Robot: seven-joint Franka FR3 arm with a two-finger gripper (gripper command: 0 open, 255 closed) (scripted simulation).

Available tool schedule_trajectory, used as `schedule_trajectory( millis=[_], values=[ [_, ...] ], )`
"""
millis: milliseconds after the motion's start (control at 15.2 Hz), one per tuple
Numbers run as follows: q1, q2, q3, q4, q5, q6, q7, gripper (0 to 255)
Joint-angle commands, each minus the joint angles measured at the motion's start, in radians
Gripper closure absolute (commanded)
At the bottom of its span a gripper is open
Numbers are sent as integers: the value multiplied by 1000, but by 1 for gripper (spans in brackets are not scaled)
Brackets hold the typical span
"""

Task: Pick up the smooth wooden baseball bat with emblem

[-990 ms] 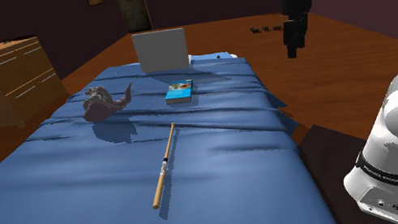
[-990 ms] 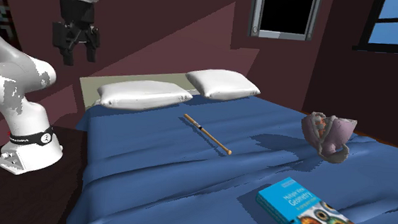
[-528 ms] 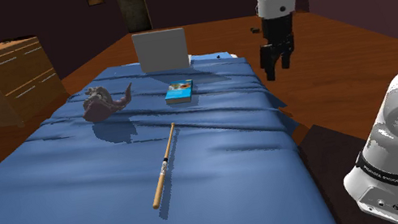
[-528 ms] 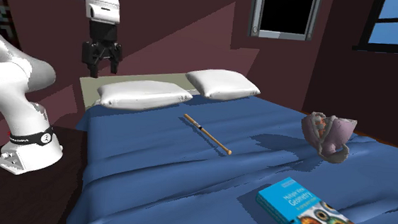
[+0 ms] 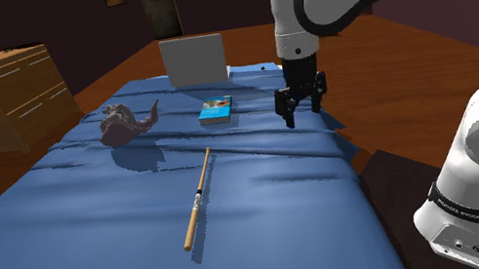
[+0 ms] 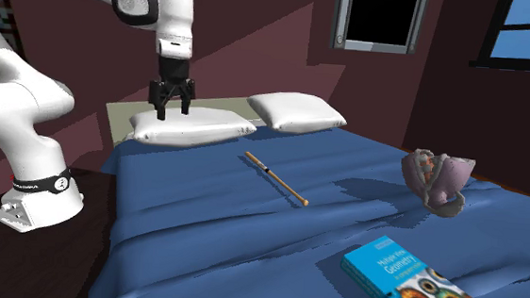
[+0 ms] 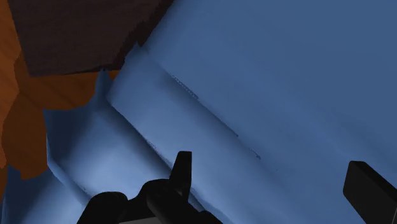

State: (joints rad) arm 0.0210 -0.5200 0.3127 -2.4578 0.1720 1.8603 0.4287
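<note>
Bedroom in home: blue-sheeted bed [image 5: 92,211], white pillows [image 6: 298,110], wooden dresser [image 5: 4,97], window [image 6: 380,18], wood floor [image 5: 393,55].

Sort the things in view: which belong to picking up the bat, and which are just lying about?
For the job: baseball bat, open gripper.
Lying about: book, figurine, pillows, dresser.
</note>
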Motion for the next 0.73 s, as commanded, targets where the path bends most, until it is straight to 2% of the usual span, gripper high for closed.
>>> schedule_trajectory(
  millis=[0, 330, 660],
  values=[
    [-5, 62, 43, 18, 9, 53, 79, 0],
    [-27, 243, 143, 90, -14, 179, 279, 0],
    [-43, 454, 216, 200, -109, 280, 503, 0]
  ],
)
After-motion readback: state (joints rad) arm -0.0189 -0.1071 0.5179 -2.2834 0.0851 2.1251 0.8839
